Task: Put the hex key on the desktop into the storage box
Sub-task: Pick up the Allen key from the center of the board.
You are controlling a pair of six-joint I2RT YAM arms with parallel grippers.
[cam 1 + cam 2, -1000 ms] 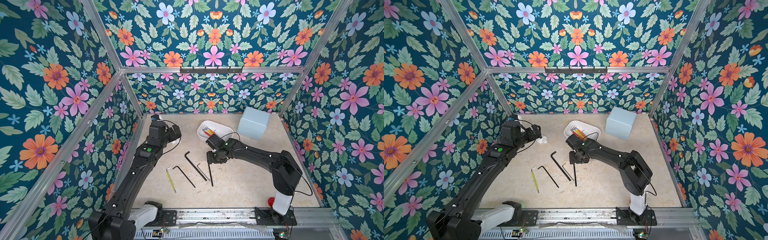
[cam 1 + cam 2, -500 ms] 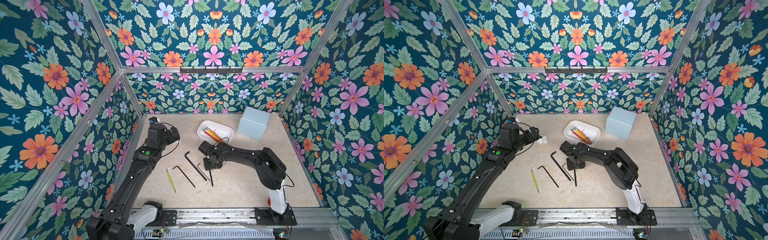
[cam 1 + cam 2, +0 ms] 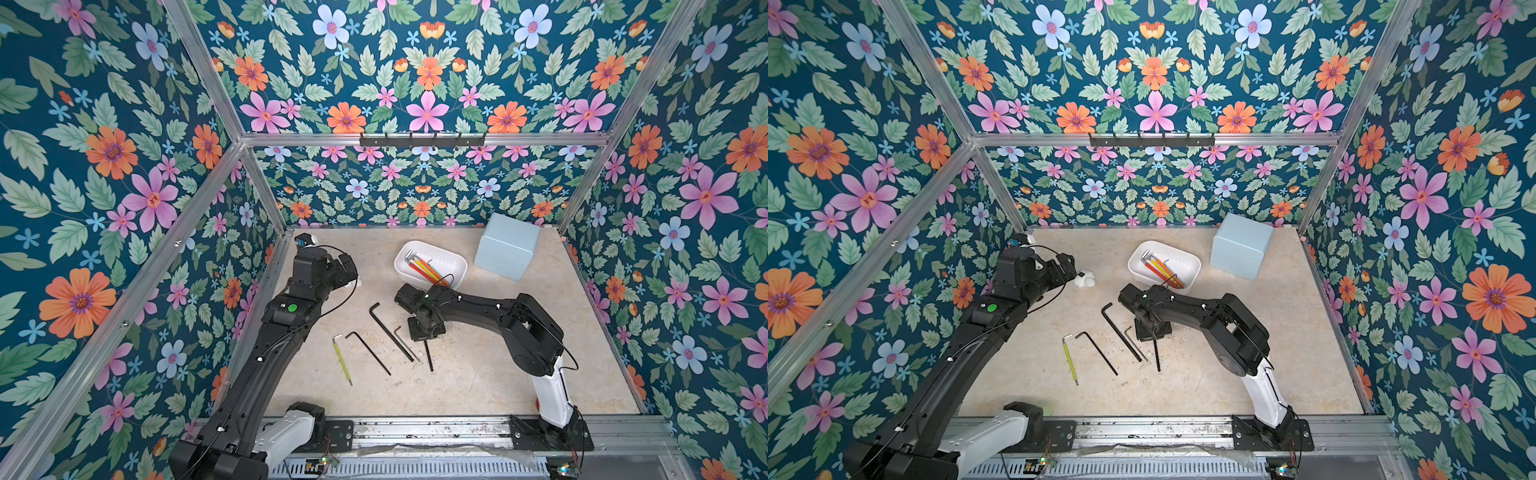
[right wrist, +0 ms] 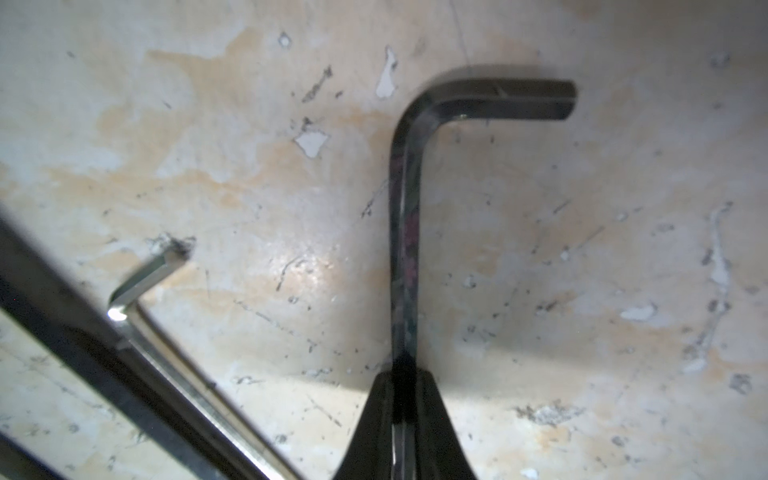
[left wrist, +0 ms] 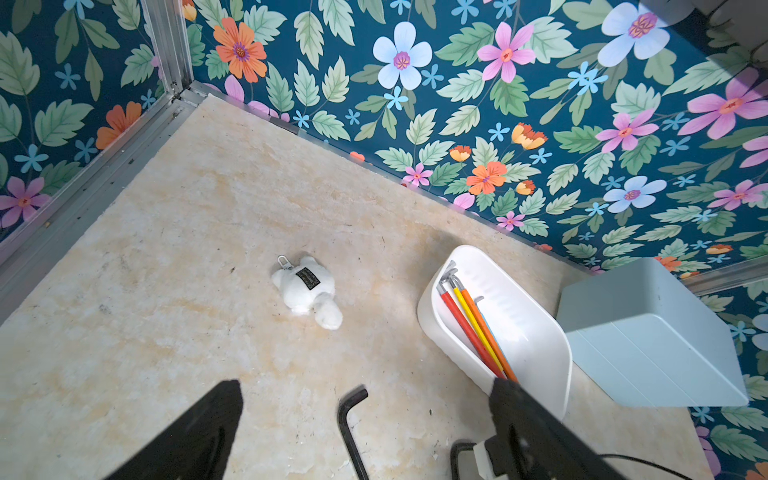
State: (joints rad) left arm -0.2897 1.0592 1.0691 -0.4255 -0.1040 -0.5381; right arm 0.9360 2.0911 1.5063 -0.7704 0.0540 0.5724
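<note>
My right gripper (image 4: pixel 405 386) is shut on the long shank of a black hex key (image 4: pixel 405 228), whose short bent end points away from the fingers. This key lies low at the desktop (image 3: pixel 478 374); in both top views its free end (image 3: pixel 429 356) (image 3: pixel 1157 356) sticks out towards the front below the right gripper (image 3: pixel 424 330) (image 3: pixel 1153 330). The white storage box (image 3: pixel 446 259) (image 3: pixel 1185 262) (image 5: pixel 532 332) stands behind it and holds red, yellow and orange hex keys. My left gripper (image 5: pixel 365 388) (image 3: pixel 349 270) hovers open at the back left, holding nothing.
Left of the held key lie a thick black hex key (image 3: pixel 390 332), a small silver one (image 4: pixel 141 278), a thin black one (image 3: pixel 368 353) and a yellow-green one (image 3: pixel 343 359). A pale blue box (image 3: pixel 507 245) stands back right. A white plush toy (image 5: pixel 307 291) lies near the left gripper.
The right gripper came down and forward from near the storage box and closed its jaws on the black hex key. The left arm barely moved.
</note>
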